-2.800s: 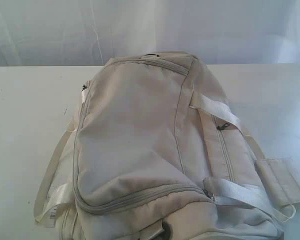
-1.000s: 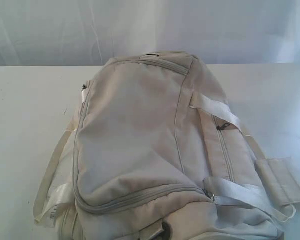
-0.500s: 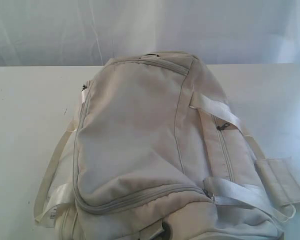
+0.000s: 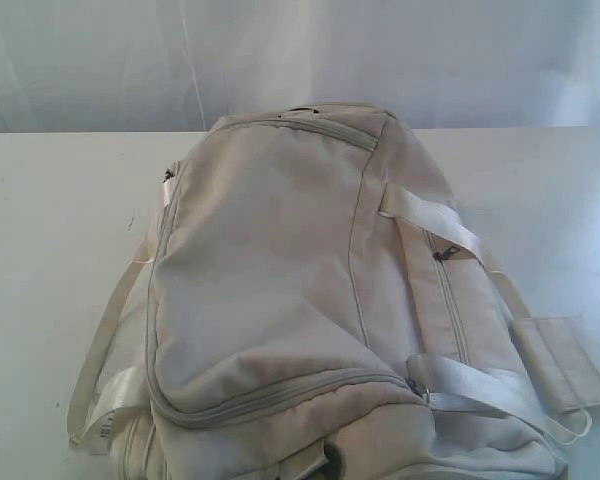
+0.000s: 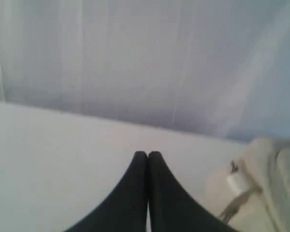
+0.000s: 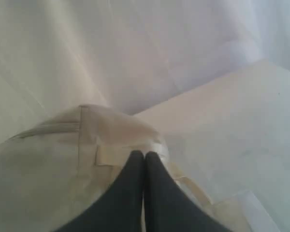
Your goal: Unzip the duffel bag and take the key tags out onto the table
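The large cream-beige fabric duffel bag (image 4: 270,290) runs off the exterior view's bottom edge, its inside out of sight, and both wrist views catch it only blurred.

We can read no text, brand or number anywhere. A small white label (image 4: 102,432) at the duffel bag's (image 4: 280,280) edge carries dark marks, too blurred to read.

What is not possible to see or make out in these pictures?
- The key tags: in no view; the visible zippers of the duffel bag are closed.
- The bag's near end: cut off by the exterior view's bottom edge.
- The left gripper and right gripper: outside the exterior view.
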Tool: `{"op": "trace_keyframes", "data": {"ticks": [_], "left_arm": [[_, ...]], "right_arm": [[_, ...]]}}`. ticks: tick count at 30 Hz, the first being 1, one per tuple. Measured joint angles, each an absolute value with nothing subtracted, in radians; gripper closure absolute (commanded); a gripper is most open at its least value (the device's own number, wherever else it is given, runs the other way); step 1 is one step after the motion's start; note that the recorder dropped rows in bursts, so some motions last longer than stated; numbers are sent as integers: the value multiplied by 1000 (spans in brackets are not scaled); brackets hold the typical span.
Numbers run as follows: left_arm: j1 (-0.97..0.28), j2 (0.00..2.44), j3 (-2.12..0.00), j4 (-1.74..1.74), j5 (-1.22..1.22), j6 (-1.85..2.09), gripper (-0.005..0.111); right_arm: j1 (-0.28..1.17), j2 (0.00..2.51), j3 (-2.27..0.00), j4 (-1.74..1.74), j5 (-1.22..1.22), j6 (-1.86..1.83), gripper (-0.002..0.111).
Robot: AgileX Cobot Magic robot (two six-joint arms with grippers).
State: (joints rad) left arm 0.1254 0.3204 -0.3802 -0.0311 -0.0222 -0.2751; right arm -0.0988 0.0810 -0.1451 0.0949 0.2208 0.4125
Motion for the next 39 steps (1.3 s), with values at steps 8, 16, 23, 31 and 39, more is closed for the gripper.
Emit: {"op": "trace_keyframes", "data": {"ticks": [8,16,23,31,39], "left_arm": [[113,907,-742,-826,907,791,107],[105,1049,-743,-1073,1127,1140,107],[-102,1049,-699,-1118,1125,1192,107],[-586,1085,-764,-861,752,935,107],[-948,1239,-924,-462,572,620,91]], "right_arm": [[-99,320,-359,479,577,-170,108],[-99,413,-432,730,863,-620,108],[-99,467,-457,761,899,-662,108],[-99,479,-457,758,872,-664,108],[-99,479,-457,735,854,-664,108]]}}
